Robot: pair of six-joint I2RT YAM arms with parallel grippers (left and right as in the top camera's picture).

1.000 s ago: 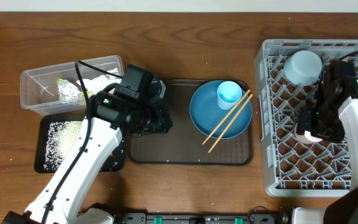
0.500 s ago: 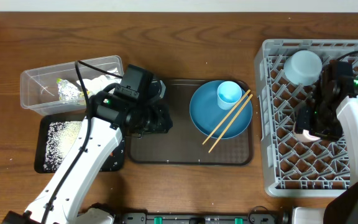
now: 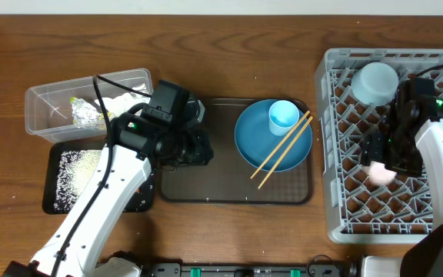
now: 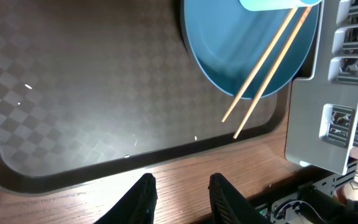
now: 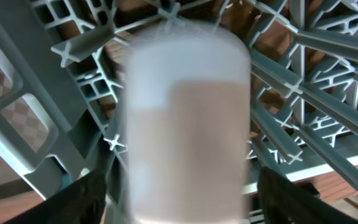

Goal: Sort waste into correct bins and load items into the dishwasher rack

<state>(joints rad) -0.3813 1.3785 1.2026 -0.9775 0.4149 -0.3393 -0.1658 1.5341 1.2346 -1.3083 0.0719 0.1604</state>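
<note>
Inventory of the table, listed left to right.

1. Clear tub, far left. Held inside: crumpled white tissue, foil ball and yellow-green wrapper, gathered toward the tub's right half.
2. Black tray, just below the tub. White rice grains are spread across it.
3. Brown serving tray, centre. Its left half is overhung by the left arm.
4. Blue plate, set on the right half of the serving tray. The light blue cup stands upright on the plate's upper part, mouth up. The chopsticks are laid diagonally across the plate, their lower tips jutting past its rim, above the tray.
5. Dishwasher rack, far right. The pale bowl is seated upside down near its upper left corner. The pink cup is found on the lattice, left of centre, directly under the right arm.
6. Left gripper, held over the left half of the serving tray. Its jaws are parted by a narrow gap, with nothing between them.
7. Right gripper, poised above the rack. Its fingers are spread wider than the pink cup and are seen on either side of it (the cup is badly blurred in the wrist view, so contact cannot be confirmed).
</note>
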